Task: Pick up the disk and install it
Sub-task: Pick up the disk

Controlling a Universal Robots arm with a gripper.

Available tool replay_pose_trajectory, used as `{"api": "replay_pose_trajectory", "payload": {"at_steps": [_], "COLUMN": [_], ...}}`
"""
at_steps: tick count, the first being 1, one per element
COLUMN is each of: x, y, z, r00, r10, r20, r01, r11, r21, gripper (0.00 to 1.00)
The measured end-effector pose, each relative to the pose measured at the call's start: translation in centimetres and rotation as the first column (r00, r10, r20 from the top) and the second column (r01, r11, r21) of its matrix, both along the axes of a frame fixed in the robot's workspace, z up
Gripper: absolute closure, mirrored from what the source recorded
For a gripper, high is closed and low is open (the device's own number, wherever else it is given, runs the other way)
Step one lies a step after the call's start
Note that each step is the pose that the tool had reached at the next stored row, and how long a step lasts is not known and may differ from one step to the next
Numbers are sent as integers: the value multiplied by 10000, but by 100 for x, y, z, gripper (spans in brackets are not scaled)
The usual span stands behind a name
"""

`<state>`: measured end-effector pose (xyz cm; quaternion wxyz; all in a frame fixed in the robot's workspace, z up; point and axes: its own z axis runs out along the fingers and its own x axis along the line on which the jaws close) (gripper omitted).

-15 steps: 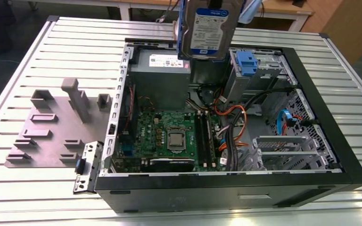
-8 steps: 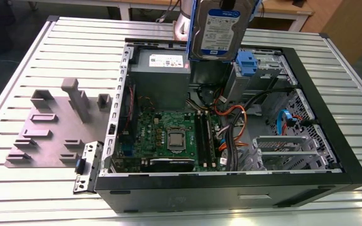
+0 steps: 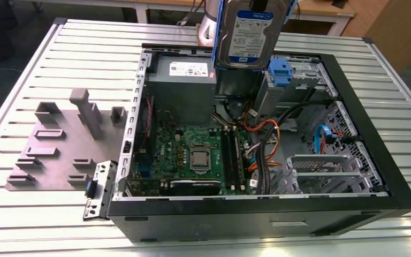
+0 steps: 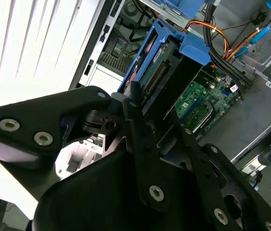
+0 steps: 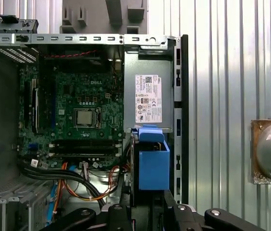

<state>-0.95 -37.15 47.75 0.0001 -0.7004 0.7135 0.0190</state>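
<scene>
Pinches the disk (image 3: 250, 35) by its upper end w/ the gripper (image 5: 147, 204) pressed tight onto it. Holds it upright, label toward the exterior view, touching nothing else, its lower end about at the top rim of the open PC case (image 3: 213, 217) on the slatted table (image 3: 34, 214). Hangs it over the case's far end, near power supply (image 3: 184, 75) & blue bracket (image 3: 280, 72) on the drive bay. Not yet in any slot. Shows, in the first wrist view, the blue carrier rail (image 5: 153, 166) just beside the power supply's edge, w/ motherboard (image 5: 63, 96) below.

Likely trouble from here: could jam w/ rails off-line from the bay guides, esp. w/ the bracket so close. Could snag the orange/black wires (image 3: 263, 128) near the bay, tugging connectors. Could slip from an end-only pinch after a knock vs. the case wall & drop onto the board. Hard to judge bay depth; risk of half-seating too.
</scene>
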Motion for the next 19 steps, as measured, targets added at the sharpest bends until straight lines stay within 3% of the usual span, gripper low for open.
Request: {"api": "replay_pose_trajectory", "payload": {"at_steps": [8, 9, 15, 19], "x": [1, 1, 1, 1], "y": [-1, -31, -120, -215], "z": [0, 0, 0, 0], "r00": [10000, 10000, 10000, 10000], "r10": [0, 0, 0, 0], "r20": [0, -1, 0, 0], "r01": [0, 0, 0, 0], "r11": [10000, 10000, 10000, 10000], "r21": [0, -1, 0, -1], "gripper": [65, 65, 65, 65]}}
